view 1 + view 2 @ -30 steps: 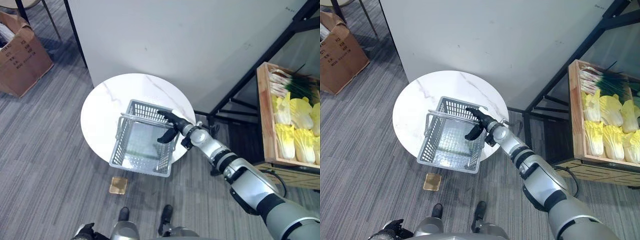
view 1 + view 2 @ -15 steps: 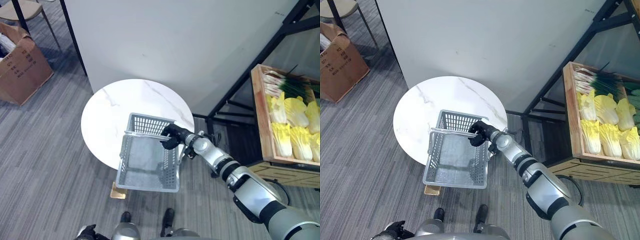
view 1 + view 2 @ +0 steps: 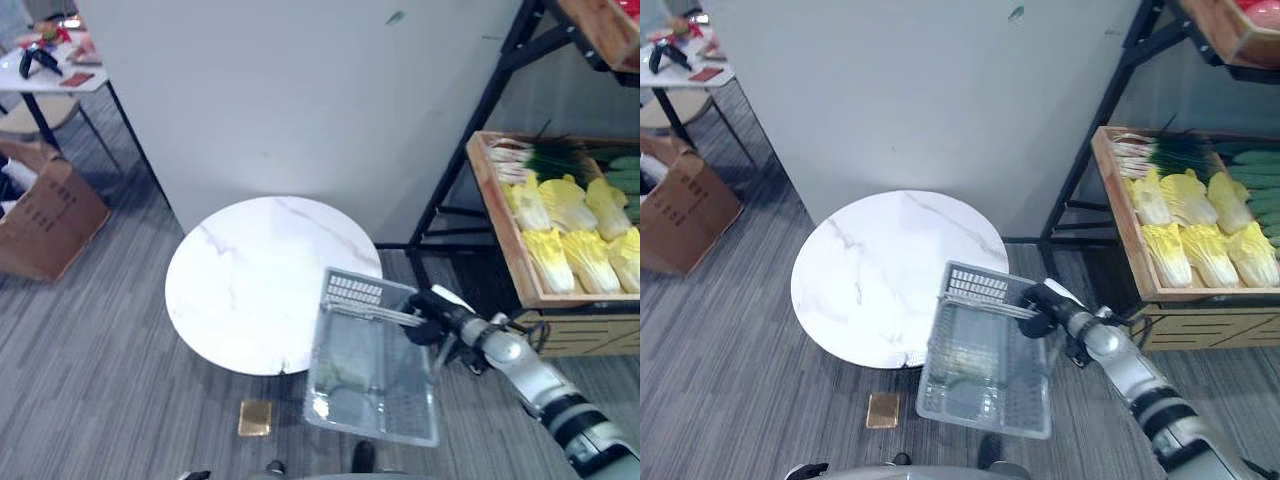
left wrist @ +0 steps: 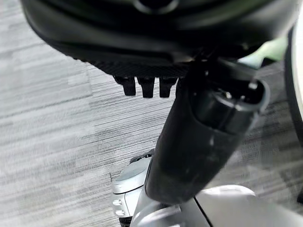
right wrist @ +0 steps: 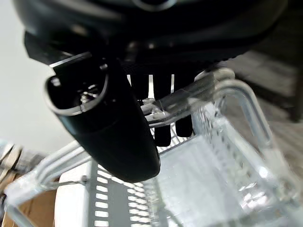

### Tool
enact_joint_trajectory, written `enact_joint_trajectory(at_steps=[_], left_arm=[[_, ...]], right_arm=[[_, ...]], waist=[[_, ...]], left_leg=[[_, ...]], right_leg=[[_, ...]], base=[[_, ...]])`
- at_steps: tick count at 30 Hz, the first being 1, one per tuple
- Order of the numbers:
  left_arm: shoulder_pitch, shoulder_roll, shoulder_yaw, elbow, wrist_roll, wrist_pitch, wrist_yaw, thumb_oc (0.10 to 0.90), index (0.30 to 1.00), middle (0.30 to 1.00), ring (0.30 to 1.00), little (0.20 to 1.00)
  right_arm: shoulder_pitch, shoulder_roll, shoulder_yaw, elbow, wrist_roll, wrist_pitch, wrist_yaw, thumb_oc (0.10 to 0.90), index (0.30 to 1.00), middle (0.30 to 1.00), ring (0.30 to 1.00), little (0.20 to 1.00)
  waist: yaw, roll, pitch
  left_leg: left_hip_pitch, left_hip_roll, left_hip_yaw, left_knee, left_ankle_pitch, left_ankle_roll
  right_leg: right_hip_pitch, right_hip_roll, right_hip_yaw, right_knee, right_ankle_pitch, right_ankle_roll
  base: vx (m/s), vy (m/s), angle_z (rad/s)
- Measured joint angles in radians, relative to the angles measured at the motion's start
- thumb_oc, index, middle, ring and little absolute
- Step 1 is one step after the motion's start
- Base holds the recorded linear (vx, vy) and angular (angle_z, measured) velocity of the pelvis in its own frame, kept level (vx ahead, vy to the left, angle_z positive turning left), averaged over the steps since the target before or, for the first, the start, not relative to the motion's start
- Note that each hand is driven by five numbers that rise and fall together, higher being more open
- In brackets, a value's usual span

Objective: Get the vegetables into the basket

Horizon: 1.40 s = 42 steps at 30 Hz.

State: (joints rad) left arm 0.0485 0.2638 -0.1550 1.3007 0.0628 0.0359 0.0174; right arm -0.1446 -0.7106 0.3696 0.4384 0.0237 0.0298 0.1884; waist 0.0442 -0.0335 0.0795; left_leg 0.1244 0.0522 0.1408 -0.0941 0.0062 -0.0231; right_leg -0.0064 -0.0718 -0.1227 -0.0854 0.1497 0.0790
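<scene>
A round white bench (image 3: 250,285) stands by a wall. On the right, a wooden crate (image 3: 505,235) on a shelf holds the vegetables (image 3: 570,230). The grey basket (image 3: 375,375) hangs off the bench's near right edge, above the floor. The right hand (image 3: 432,308) has its fingers (image 5: 161,130) curled round the basket's handle (image 3: 375,315). The left hand (image 4: 147,56) is open, holding nothing.

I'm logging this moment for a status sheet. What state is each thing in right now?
basket: empty, off the table, held by its handle
right hand: shut on the basket's handle
left hand: idle, open, holding nothing
round table: bare top
vegetables: on the shelf in the wooden crate
cardboard box: on the floor
</scene>
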Motion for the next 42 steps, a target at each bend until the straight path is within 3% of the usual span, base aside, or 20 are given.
enact_joint_trajectory(at_steps=[5,10,15,17,32,42], left_arm=[[-0.001,-0.001,-0.009,0.002,0.018,0.000,-0.018,0.900,1.000,1.000,1.000,1.000],[0.000,-0.008,-0.012,0.003,0.037,0.001,-0.025,0.900,1.000,1.000,1.000,1.000],[-0.009,-0.008,-0.040,0.000,0.037,-0.003,-0.030,0.900,1.000,1.000,1.000,1.000],[-0.009,-0.009,-0.048,0.001,0.039,-0.005,-0.033,0.900,1.000,1.000,1.000,1.000],[-0.015,-0.012,-0.078,0.006,0.055,-0.009,-0.026,0.900,1.000,1.000,1.000,1.000],[-0.022,-0.013,-0.088,0.011,0.054,-0.009,-0.011,0.900,1.000,1.000,1.000,1.000]], right_arm=[[0.191,-0.009,-0.120,-0.011,-0.026,-0.012,0.000,0.400,0.300,0.300,0.300,0.300],[0.249,-0.008,-0.138,0.005,-0.026,-0.012,-0.006,0.400,0.300,0.300,0.300,0.300],[0.277,-0.001,-0.167,0.075,-0.027,-0.017,-0.016,0.400,0.300,0.300,0.300,0.300],[0.287,0.040,-0.207,0.127,-0.029,-0.021,-0.039,0.400,0.300,0.300,0.300,0.300],[0.273,0.166,-0.206,0.484,-0.104,-0.051,-0.134,0.400,0.300,0.300,0.300,0.300],[0.274,0.213,-0.206,0.542,-0.057,-0.049,-0.148,0.400,0.300,0.300,0.300,0.300]], waist=[[-0.050,0.014,-0.018],[-0.092,0.032,-0.029],[-0.089,0.044,-0.036],[-0.092,0.049,-0.040],[-0.112,0.054,-0.039],[-0.116,0.053,-0.038]], left_leg=[[-0.006,0.001,0.009,0.001,0.003,0.001],[0.002,0.001,0.028,0.000,-0.001,0.004],[0.005,0.002,0.038,0.000,-0.005,0.005],[0.007,0.003,0.039,0.000,-0.005,0.004],[0.015,0.005,0.061,0.001,-0.012,0.007],[0.019,0.007,0.067,0.001,-0.015,0.005]], right_leg=[[-0.012,0.002,0.011,0.000,0.003,-0.003],[-0.015,0.004,0.028,0.000,0.004,-0.002],[-0.015,0.007,0.038,0.000,0.005,-0.002],[-0.014,0.009,0.040,0.000,0.004,-0.002],[-0.017,0.015,0.062,0.000,0.005,-0.003],[-0.017,0.019,0.068,0.000,0.005,-0.003]], base=[[-0.01,-0.021,-0.06],[-0.02,-0.038,-0.10],[-0.01,-0.042,-0.06],[0.00,0.000,0.00],[0.00,-0.018,-0.04],[0.00,0.000,-0.01]])
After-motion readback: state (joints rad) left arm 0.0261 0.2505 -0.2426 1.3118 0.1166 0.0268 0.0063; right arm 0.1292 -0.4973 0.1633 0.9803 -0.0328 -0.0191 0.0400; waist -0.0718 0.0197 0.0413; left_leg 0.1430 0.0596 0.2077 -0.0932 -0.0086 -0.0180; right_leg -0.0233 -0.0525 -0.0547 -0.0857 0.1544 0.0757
